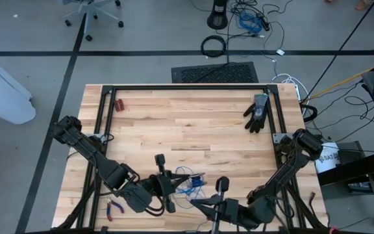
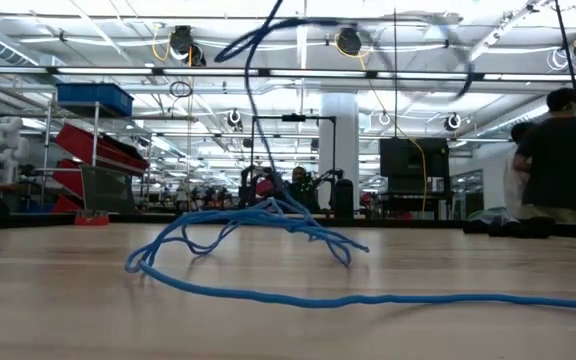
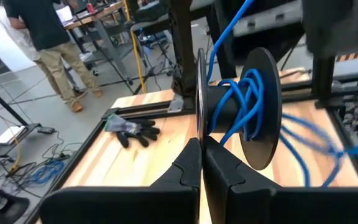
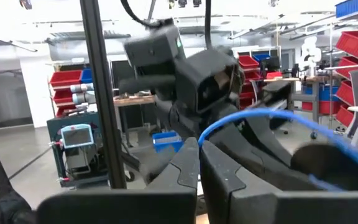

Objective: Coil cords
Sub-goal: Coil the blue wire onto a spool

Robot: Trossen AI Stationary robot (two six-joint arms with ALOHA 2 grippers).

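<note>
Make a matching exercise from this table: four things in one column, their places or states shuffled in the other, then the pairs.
Things:
1. blue cord
2. black glove
3. red-handled pliers
4. black spool

Places or states:
A. near the table's far right corner
B. held at its rim by the left gripper, cord wound round its core
C. on the near left of the table, beside the left arm
D. loose loops on the wood, one strand rising upward

Pairs: 1-D, 2-A, 3-C, 4-B

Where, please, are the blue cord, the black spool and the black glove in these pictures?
thin blue cord [image 2: 268,296]: low view, on the strand lying along the table.
black round spool [image 3: 263,118]: left wrist view, on its near flange.
black glove [image 1: 258,112]: high view, on the palm.
</note>
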